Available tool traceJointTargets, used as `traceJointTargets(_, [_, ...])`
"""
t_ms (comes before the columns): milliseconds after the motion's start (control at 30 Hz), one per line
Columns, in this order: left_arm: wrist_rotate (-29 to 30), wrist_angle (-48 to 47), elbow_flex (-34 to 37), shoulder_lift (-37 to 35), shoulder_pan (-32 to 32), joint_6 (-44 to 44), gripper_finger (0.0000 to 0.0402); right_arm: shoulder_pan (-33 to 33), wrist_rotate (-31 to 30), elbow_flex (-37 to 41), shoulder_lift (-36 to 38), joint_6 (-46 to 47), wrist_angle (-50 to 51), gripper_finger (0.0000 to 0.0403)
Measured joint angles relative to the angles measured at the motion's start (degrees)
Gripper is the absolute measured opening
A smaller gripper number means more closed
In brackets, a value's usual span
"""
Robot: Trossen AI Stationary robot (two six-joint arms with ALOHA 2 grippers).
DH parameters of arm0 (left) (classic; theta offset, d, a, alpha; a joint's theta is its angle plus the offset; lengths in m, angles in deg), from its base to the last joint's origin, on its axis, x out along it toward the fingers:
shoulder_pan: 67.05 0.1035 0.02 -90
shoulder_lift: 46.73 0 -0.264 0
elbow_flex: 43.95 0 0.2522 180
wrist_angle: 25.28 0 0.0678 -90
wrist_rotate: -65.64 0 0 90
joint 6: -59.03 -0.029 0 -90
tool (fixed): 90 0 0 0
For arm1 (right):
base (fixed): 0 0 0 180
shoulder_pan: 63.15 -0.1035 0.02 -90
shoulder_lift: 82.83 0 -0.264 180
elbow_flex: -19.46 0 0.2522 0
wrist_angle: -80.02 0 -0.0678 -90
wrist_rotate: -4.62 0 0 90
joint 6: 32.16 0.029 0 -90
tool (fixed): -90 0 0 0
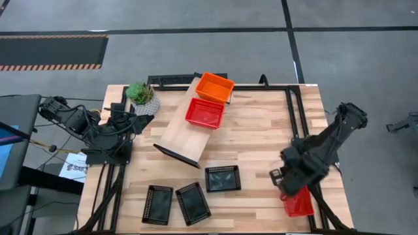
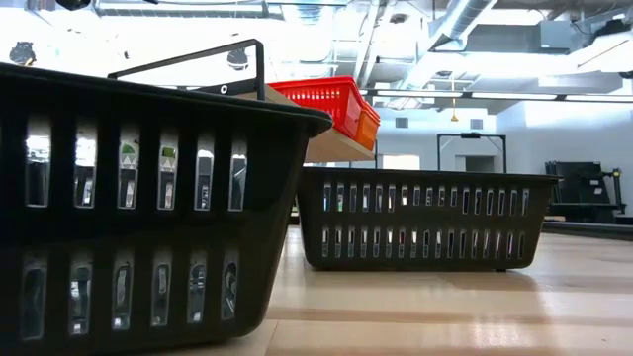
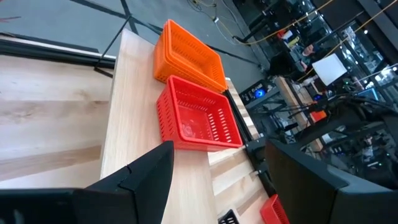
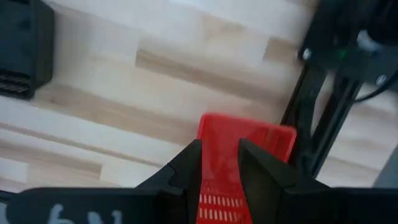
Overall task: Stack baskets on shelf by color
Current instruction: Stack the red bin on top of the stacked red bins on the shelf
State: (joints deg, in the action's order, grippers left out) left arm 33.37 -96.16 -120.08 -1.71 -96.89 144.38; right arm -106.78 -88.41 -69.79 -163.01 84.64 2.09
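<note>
The red plastic mesh basket [image 4: 245,163] lies on the tabletop below the right gripper [image 4: 220,163] fingers, presumably for carrying to the light-wood shelf [image 1: 186,130]; the left gripper [image 3: 217,180] waits with fingers apart.

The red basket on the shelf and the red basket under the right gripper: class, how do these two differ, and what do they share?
The red basket on the shelf rests on the board beside an orange basket; the red basket under the right gripper lies on the tabletop near its right edge. The first has no arm near it; the right gripper has its fingers well above the second. Both are red mesh baskets, open side up.
</note>
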Motion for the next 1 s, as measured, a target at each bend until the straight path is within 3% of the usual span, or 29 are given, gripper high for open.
traceJointTargets(267, [-0.5, 0.0, 0.0, 0.0, 0.0, 2.3, 0.0242, -9.8, 0.1, 6.2, -1.8, 11.3, -13.2, 0.0164])
traceJointTargets(400, [-0.5, 0.0, 0.0, 0.0, 0.0, 2.5, 0.0242, -10.4, 0.6, 9.3, -3.9, 11.0, -21.3, 0.0192])
traceJointTargets(567, [-0.5, 0.0, 0.0, 0.0, 0.0, 3.1, 0.0242, -10.5, 3.2, 10.6, -8.4, 11.3, -22.4, 0.0214])
traceJointTargets(1000, [-0.6, -0.7, 0.0, 0.0, 0.0, 3.0, 0.0242, -11.6, 7.7, 10.5, -16.3, 11.8, -26.9, 0.0204])
